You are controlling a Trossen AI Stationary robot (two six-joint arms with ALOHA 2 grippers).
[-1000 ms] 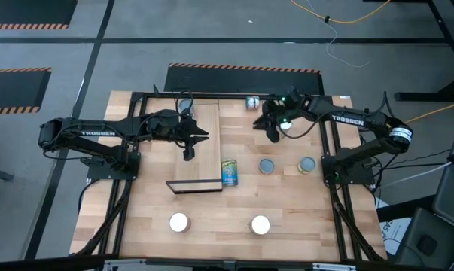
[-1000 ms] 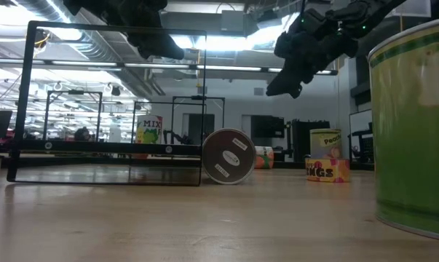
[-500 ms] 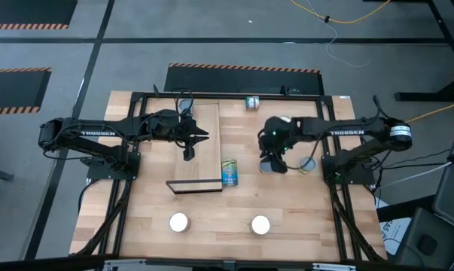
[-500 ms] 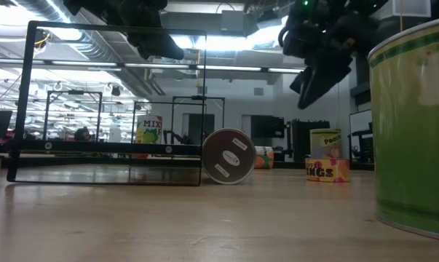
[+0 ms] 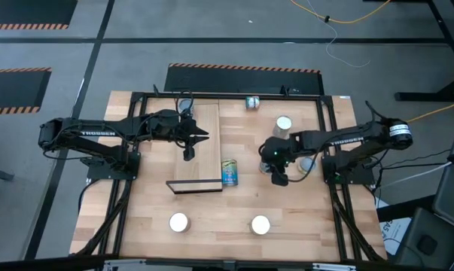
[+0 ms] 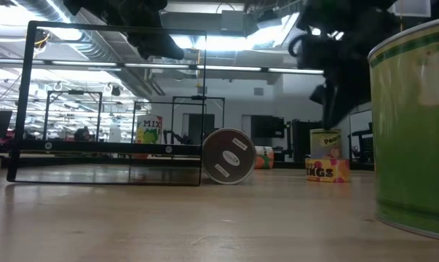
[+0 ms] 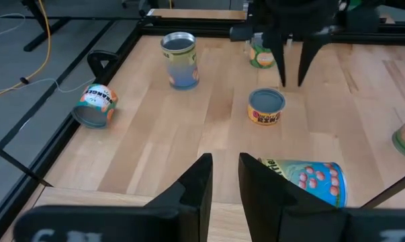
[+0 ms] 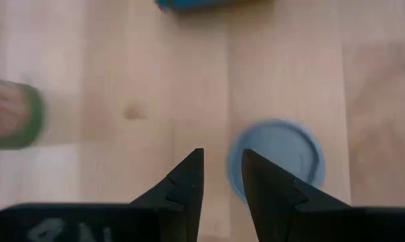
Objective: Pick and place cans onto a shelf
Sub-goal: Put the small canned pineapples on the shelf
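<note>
Hovering my right claw (image 8: 219,176), narrowly parted and empty, above the grey-topped can (image 8: 277,158) at one o'clock; misalignment risks toppling it.

even, bright overhead light falls on the desk (image 5: 211,203), with only faint shadows. at table height, ceiling strip lights (image 6: 226,42) glare, leaving the arms as dark silhouettes. the green can (image 6: 416,124) nearest the lens is soft. below the right gripper (image 8: 222,176), the grey-topped can (image 8: 279,158) smears with motion blur.
</note>
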